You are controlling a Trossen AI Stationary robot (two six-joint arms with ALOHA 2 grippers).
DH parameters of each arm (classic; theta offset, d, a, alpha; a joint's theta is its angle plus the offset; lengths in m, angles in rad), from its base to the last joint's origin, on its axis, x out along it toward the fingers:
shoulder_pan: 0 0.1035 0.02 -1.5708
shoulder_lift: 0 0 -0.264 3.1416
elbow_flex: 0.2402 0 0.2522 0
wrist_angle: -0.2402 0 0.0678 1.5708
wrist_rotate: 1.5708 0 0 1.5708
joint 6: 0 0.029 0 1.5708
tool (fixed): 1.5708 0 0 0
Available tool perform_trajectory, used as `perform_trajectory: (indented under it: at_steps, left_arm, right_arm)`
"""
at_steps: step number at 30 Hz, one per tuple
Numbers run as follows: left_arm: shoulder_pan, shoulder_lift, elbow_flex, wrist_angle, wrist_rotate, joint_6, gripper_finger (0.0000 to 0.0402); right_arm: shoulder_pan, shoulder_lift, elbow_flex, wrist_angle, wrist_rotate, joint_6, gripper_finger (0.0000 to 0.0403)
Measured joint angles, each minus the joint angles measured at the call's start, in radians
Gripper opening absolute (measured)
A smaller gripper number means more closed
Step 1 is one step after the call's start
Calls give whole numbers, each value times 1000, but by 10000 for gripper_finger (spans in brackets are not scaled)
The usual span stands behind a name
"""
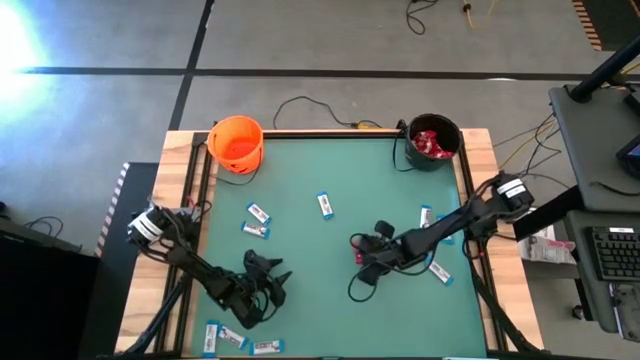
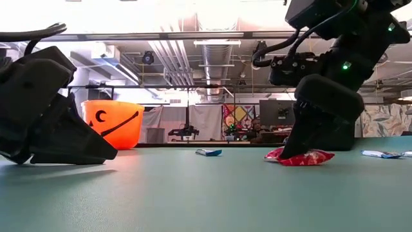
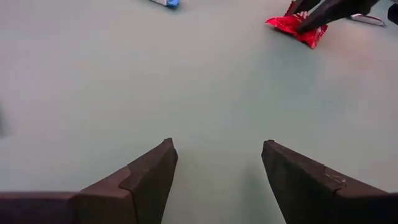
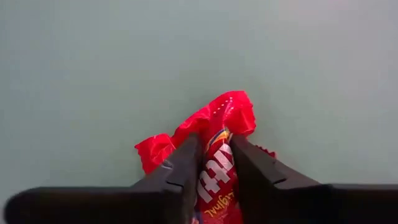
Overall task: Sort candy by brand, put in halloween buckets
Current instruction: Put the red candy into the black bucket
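Observation:
A crinkly red candy packet lies on the green table right of its middle, also seen as the red packet. My right gripper is shut on it. My left gripper stands open low over bare table near the front left, nothing between its fingers. The orange bucket stands at the far left corner. At the far right is the black bucket, with red packets inside. Several blue-and-white bars, such as one near the middle, lie flat on the table. My right gripper pinches the red packet's middle between its two fingers, which reach over its near part. The fingers come down at a slant from the table's right side. The packet rests on the table, its crinkled ends sticking out past the fingers.
Three bars lie at the front edge by my left arm, two bars left of the middle, and three more beside my right arm. Cables run along the far edge. A desk with a keyboard stands to the right.

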Motion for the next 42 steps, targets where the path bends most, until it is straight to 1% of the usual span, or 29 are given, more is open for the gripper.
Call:
perform_trajectory:
  at_steps: [3, 6, 10, 12, 14, 17, 19, 22, 24, 27, 30, 33, 35, 38, 40, 42]
  left_arm:
    - [-19, 10, 0, 3, -27, 5, 232]
    - [-37, 21, 3, -1, -39, 5, 232]
    - [-52, 21, 9, -10, -24, 1, 233]
    - [-59, 14, 13, -31, -10, -3, 233]
    - [-68, 4, 18, -63, 5, -9, 233]
    - [-75, -26, 25, -147, 64, -34, 233]
    - [-79, -51, 37, -235, 116, -63, 233]
    - [-83, -90, 49, -356, 181, -70, 233]
    - [-83, -117, 61, -424, 226, -75, 233]
    - [-81, -151, 81, -508, 295, -87, 233]
    - [-82, -171, 102, -571, 334, -88, 233]
    - [-82, -183, 122, -617, 352, -82, 233]
    - [-82, -188, 135, -634, 360, -75, 233]
    - [-82, -197, 159, -655, 361, -66, 233]
    - [-78, -206, 173, -652, 323, -52, 233]
    - [-63, -211, 183, -639, 277, -31, 233]
  right_arm:
    - [-3, -51, -4, -19, 9, -24, 49]
    - [-19, -126, -3, -10, 20, -43, 28]
    - [-37, -239, -3, -27, 39, -78, 15]
    - [-57, -315, -2, -70, 77, -92, 12]
    - [-95, -397, -1, -156, 144, -96, 10]
    - [-179, -522, -1, -304, 241, -75, 9]
    - [-261, -599, -1, -398, 298, -70, 9]
    - [-418, -676, -1, -508, 384, -72, 9]
    - [-542, -701, -1, -527, 427, -124, 9]
    - [-748, -704, -1, -494, 407, -207, 9]
    - [-933, -667, -1, -434, 310, -278, 9]
    - [-1080, -612, -1, -375, 190, -313, 9]
    - [-1156, -573, -1, -341, 131, -325, 9]
    - [-1234, -507, 0, -300, 87, -340, 9]
    - [-1262, -466, 0, -286, 88, -343, 11]
    - [-1264, -431, 0, -249, 86, -357, 16]
